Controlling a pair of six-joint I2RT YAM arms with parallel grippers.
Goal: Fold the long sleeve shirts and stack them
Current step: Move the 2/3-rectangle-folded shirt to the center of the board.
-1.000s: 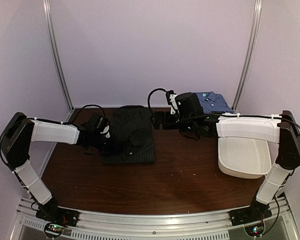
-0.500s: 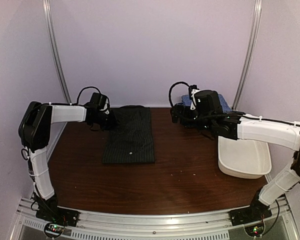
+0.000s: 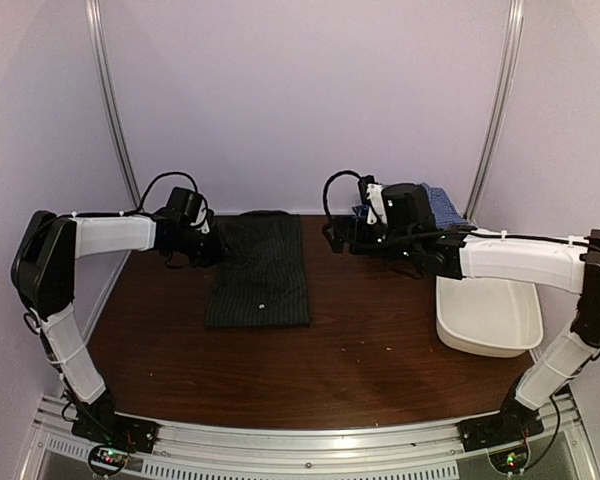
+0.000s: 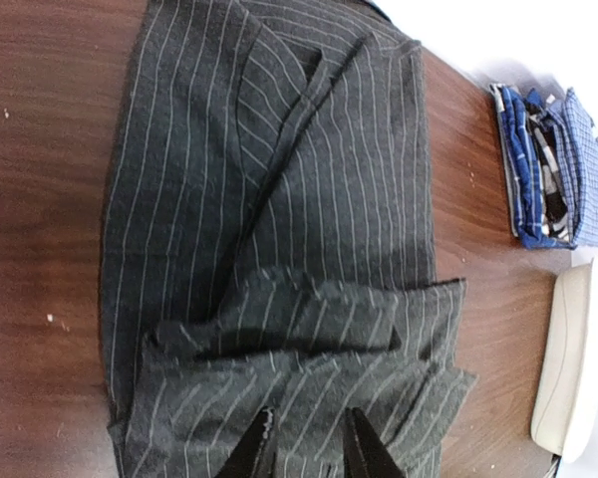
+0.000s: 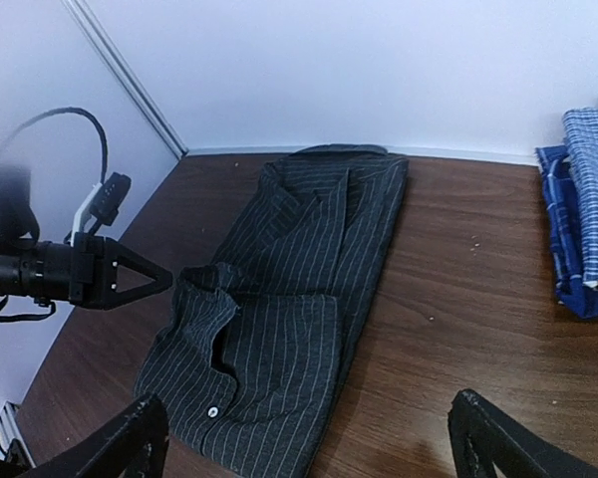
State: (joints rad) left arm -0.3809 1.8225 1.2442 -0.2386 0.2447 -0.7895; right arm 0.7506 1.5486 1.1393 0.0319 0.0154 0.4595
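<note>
The dark charcoal pinstriped shirt (image 3: 258, 272) lies folded in an oblong on the brown table, a white button toward the front; it also shows in the left wrist view (image 4: 279, 219) and the right wrist view (image 5: 279, 329). My left gripper (image 3: 211, 250) hovers at the shirt's back left edge, its jaws only a little apart and holding nothing (image 4: 307, 438). My right gripper (image 3: 332, 236) is wide open and empty (image 5: 309, 403), above bare table right of the shirt. The blue checked shirt (image 3: 442, 205) lies folded at the back right, on a darker blue garment (image 4: 523, 169).
A white plastic tub (image 3: 488, 318) stands at the right edge of the table, under my right forearm. The wall and two metal rails close off the back. Bare brown table (image 3: 360, 350) lies in front of the shirt and the tub.
My left gripper has left the shirt's front left part and moved to its back left edge. My right gripper swung right toward the blue shirts, then came partly back left.
</note>
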